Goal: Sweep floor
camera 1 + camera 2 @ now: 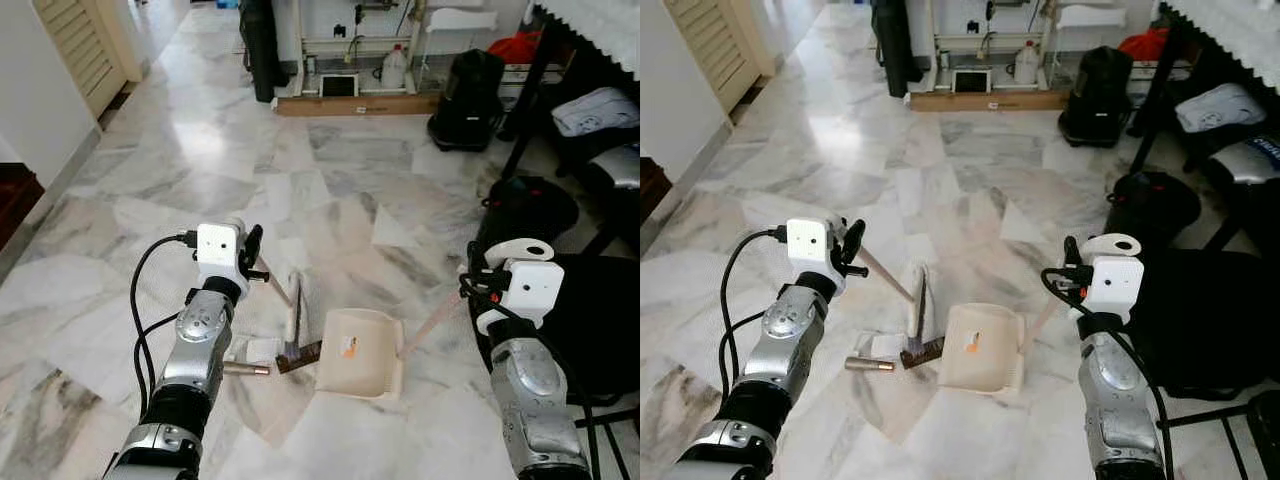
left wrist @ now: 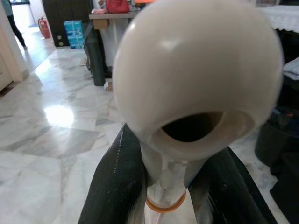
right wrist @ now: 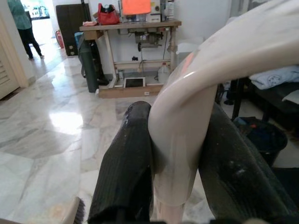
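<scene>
Left tool (image 2: 163, 186) is pinching the broom handle (image 2: 196, 88), right tool (image 3: 173, 182) is clamping the dustpan handle (image 3: 187, 116); the dustpan (image 1: 360, 352) is sitting beside the litter (image 1: 248, 368) on the floor, which risks rolling past the lip.

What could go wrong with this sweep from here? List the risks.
1. The brush head stands beside the debris, a wrapper and a tube, so a loose stroke may scatter it past the dustpan.
2. The right gripper holds the dustpan handle far from the pan, so it may tilt.
</scene>
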Controlling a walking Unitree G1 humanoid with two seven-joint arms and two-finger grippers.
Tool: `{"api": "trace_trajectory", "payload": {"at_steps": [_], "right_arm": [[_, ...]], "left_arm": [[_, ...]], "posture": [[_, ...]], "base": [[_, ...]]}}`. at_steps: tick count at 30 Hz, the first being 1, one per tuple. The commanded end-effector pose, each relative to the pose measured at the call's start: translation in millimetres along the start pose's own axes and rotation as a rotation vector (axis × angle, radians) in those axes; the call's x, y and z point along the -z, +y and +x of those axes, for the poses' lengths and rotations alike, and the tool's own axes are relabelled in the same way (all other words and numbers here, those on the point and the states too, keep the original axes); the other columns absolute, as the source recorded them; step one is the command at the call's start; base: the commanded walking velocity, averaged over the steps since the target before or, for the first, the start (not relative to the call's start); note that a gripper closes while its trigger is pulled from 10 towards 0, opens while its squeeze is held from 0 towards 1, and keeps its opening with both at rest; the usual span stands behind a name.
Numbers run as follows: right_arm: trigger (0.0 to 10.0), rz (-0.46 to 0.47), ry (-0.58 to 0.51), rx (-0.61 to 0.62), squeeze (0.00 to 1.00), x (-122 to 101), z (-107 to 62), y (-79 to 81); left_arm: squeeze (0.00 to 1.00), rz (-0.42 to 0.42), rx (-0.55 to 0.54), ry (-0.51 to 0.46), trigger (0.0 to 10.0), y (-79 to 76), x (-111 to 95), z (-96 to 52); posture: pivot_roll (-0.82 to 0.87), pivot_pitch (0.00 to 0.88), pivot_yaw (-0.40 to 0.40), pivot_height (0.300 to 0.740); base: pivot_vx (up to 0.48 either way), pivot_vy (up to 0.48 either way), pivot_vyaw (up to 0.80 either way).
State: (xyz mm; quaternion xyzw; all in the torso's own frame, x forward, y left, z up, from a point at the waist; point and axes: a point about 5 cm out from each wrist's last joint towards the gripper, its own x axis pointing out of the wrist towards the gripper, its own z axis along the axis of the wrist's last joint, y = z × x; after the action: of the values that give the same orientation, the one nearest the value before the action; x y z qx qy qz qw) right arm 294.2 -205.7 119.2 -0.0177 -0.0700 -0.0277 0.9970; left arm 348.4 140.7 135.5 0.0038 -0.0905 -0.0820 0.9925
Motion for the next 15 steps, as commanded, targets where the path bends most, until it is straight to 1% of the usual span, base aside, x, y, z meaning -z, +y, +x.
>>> {"api": "trace_trajectory", "payload": {"at_steps": [1,15], "right_arm": [[10.0,0.007,-0.063,-0.009,0.0,-13.3,3.1,1.6],[10.0,0.01,-0.053,-0.012,0.0,-11.5,2.4,3.5]], "left_arm": [[0.0,0.016,-0.004,-0.06,10.0,3.1,-10.2,0.6],[0.0,0.014,-0.007,-0.064,10.0,4.8,-10.7,-0.3]], "posture": [[-0.01,0.097,0.041,0.74],[-0.01,0.112,0.04,0.74]], "base": [[0.251,0.0,0.0],[0.281,0.0,0.0]]}}
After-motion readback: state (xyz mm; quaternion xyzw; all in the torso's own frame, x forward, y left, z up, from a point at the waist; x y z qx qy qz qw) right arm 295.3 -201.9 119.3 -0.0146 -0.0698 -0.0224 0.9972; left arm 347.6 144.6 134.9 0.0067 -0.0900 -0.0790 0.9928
